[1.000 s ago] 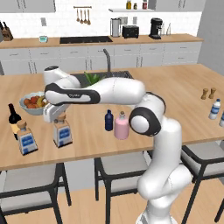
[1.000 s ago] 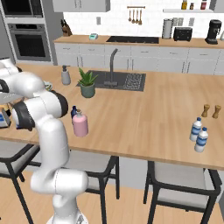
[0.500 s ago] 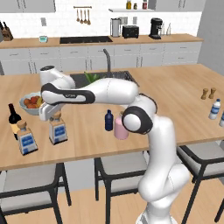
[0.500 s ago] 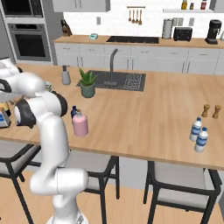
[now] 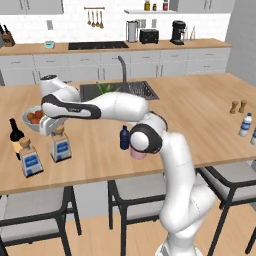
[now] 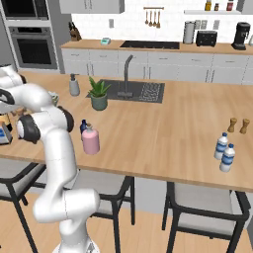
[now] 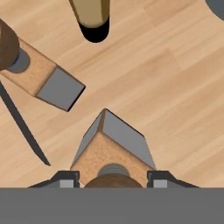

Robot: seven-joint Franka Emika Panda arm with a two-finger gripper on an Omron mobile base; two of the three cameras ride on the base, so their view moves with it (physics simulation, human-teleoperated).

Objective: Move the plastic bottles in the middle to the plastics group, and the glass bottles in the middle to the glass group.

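Two square clear bottles are seen at the counter's left end: one (image 5: 60, 145) under the gripper (image 5: 54, 131), another (image 5: 30, 160) beside the wine bottle (image 5: 16, 136). One navy bottle (image 5: 124, 138), one pink bottle (image 6: 90, 140) and two plastic bottles (image 6: 225, 151) are counted. The arm is stretched leftward, hand pointing down, fingers (image 7: 65, 179) pinching the upright bottle's stopper.
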